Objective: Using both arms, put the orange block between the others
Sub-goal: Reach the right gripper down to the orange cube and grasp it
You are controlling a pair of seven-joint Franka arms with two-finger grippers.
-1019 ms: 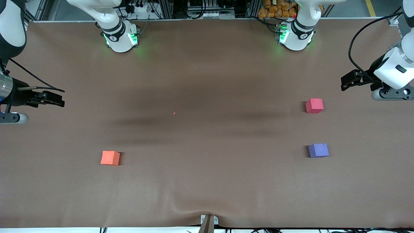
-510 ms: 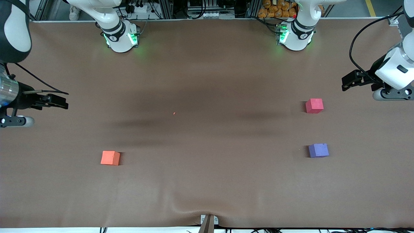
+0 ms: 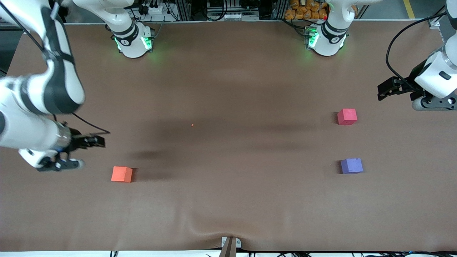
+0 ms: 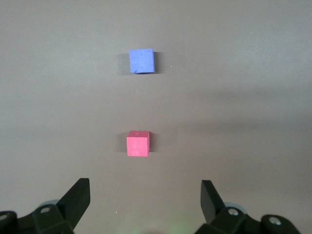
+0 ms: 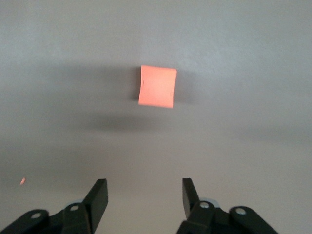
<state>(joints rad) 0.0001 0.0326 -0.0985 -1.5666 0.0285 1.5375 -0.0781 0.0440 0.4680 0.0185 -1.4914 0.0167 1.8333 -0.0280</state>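
Observation:
The orange block [image 3: 121, 174] rests on the brown table cover toward the right arm's end, and it also fills the middle of the right wrist view [image 5: 157, 86]. My right gripper [image 3: 101, 141] hovers over bare cover beside it, not touching; its jaws [image 5: 144, 181] are open with nothing between them. The others, a red-pink cube [image 3: 347, 116] and a purple-blue cube [image 3: 351, 166], lie apart toward the left arm's end, the purple-blue one nearer the front camera. My left gripper [image 3: 380, 92] waits open over the cover beside the red-pink cube [image 4: 138, 144]; the purple-blue cube [image 4: 142, 61] shows too, ahead of the wide jaws [image 4: 145, 184].
A tiny orange speck [image 3: 192, 125] lies mid-table. A metal bracket [image 3: 230, 244] sits at the table's front edge under a wrinkle in the cover. Both arm bases [image 3: 134, 43] glow green along the robots' edge of the table.
The right arm has swung in from the table's end toward the orange block, and its fingers have drawn closer together. The left arm has hardly moved. No cube has shifted.

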